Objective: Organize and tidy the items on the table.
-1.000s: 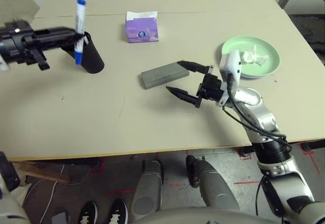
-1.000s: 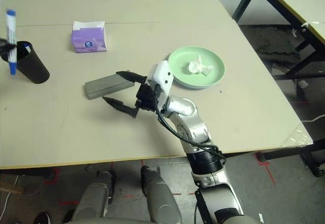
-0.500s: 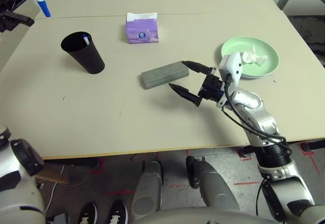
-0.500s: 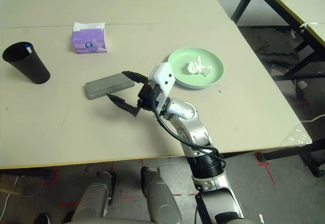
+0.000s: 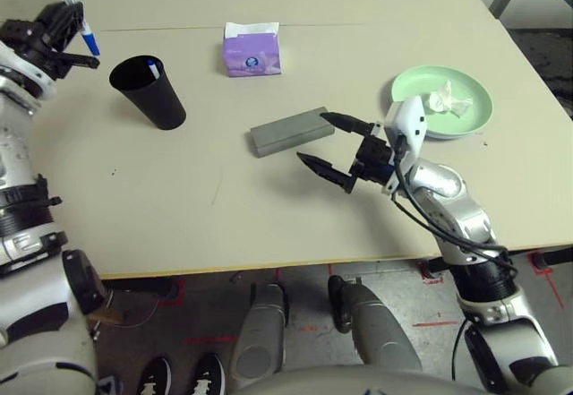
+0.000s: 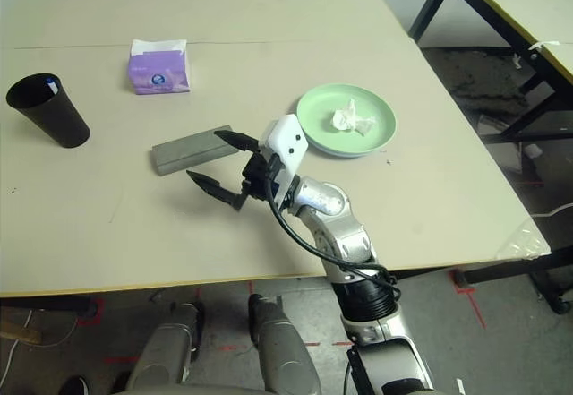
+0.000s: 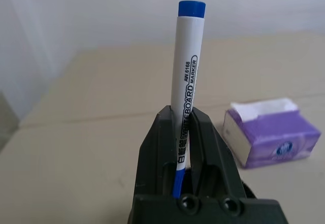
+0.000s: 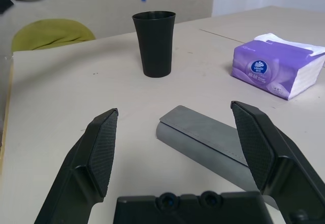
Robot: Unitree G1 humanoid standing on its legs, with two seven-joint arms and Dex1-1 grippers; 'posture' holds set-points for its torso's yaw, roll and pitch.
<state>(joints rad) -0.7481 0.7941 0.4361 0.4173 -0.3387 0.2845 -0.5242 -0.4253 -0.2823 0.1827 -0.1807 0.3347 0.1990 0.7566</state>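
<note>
My left gripper [image 5: 64,30] hovers at the table's far left, up and to the left of the black cup [image 5: 148,91]. It is shut on a blue-capped white marker [image 7: 187,66], which points up from the fingers. A second marker's blue end [image 5: 152,69] shows inside the cup. The grey glasses case [image 5: 288,131] lies mid-table. My right gripper [image 5: 312,137] stands open at the case's right end, one finger beside its corner, touching nothing that I can see. A crumpled white tissue [image 5: 448,99] lies on the green plate [image 5: 473,113].
A purple tissue pack [image 5: 251,51] sits behind the case near the table's seam [image 5: 358,24]. The table's front edge [image 5: 269,268] runs just below my right forearm. Bare tabletop stretches between the cup and the case.
The left gripper has carried the marker from right above the cup out to the far left. The right gripper has hardly moved beside the case.
</note>
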